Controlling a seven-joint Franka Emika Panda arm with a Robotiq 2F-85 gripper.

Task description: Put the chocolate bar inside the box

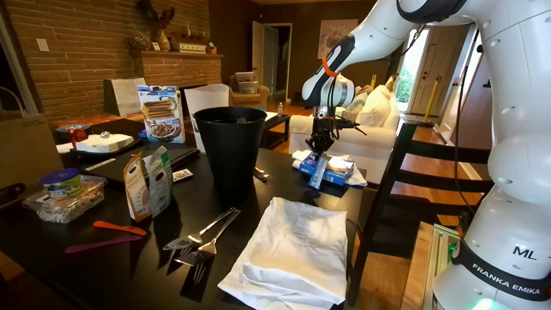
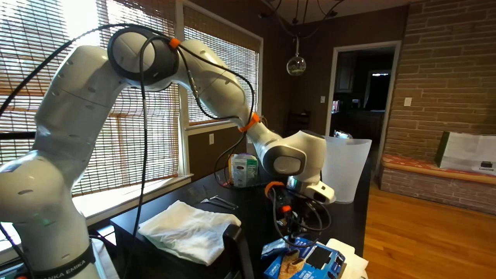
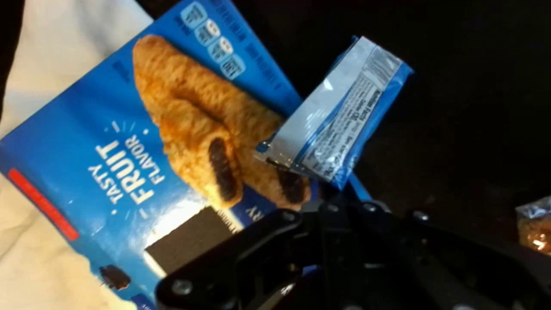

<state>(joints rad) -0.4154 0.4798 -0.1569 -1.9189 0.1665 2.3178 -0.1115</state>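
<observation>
The chocolate bar, in a blue and silver wrapper (image 3: 335,125), slants down past the edge of the blue box (image 3: 99,172), its lower end over the dark table. My gripper (image 3: 331,204) is shut at the bar's near end, where a corner of the wrapper meets the fingertips; it appears pinched there. In an exterior view the bar (image 1: 319,173) hangs tilted under the gripper (image 1: 318,153), in front of the box (image 1: 338,176). The box lies flat, picture side up, on white cloth. In an exterior view the bar (image 2: 274,248) partly overlaps the box (image 2: 308,267). Dark fingers hide the exact contact.
A tall black bin (image 1: 228,150) stands left of the gripper. Close to it lies a small brown wrapped item (image 1: 261,174). Folded white cloth (image 1: 297,249), serving utensils (image 1: 206,245) and upright pouches (image 1: 137,189) are on the table. A dark chair (image 1: 398,163) stands beside it.
</observation>
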